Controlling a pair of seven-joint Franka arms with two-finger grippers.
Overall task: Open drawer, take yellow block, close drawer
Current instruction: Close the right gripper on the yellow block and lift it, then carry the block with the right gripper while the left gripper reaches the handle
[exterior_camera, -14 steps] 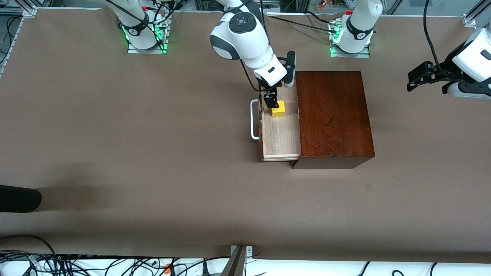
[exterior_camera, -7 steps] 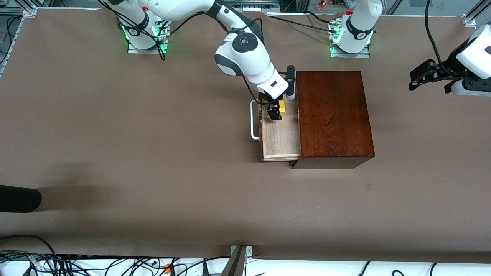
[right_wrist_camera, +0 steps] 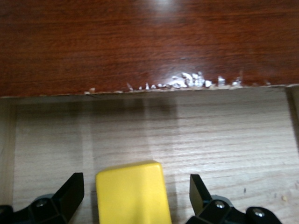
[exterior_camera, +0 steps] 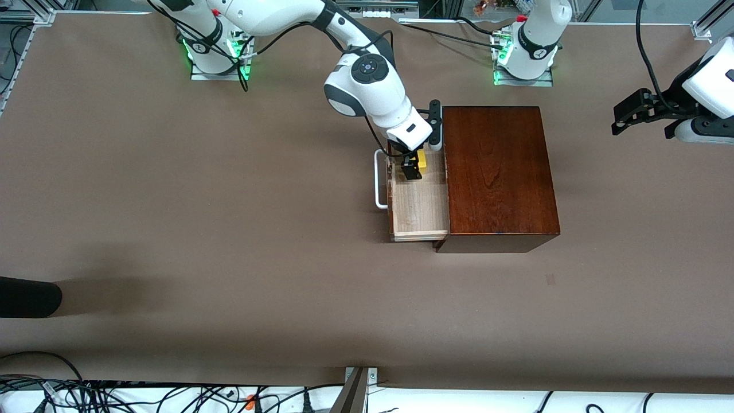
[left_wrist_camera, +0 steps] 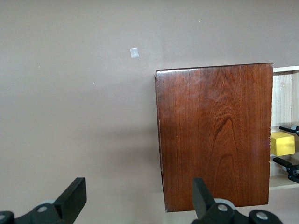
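Yellow block (exterior_camera: 421, 160): one small bright cube, resting on the pale floor of the pulled-out drawer (exterior_camera: 418, 201), at the drawer's end farther from the front camera and close to the dark wooden box (exterior_camera: 499, 172). Drawer: standing open, white bar handle (exterior_camera: 378, 179) facing the right arm's end of the table. Right gripper (right_wrist_camera: 135, 196): lowered into the drawer, fingers spread to either side of the block with a gap showing on each side in the right wrist view, so nothing is gripped. The block sits off-centre between the fingers, closer to one of them. Left gripper (left_wrist_camera: 135, 200): waiting in the air near the left arm's end of the table, fingers wide apart and empty. Step in hand, by judgement: grasping the block. Handling note: shut the fingers squarely on two parallel faces, low enough for a full hold, then lift straight up, clear of the drawer wall and the box edge.
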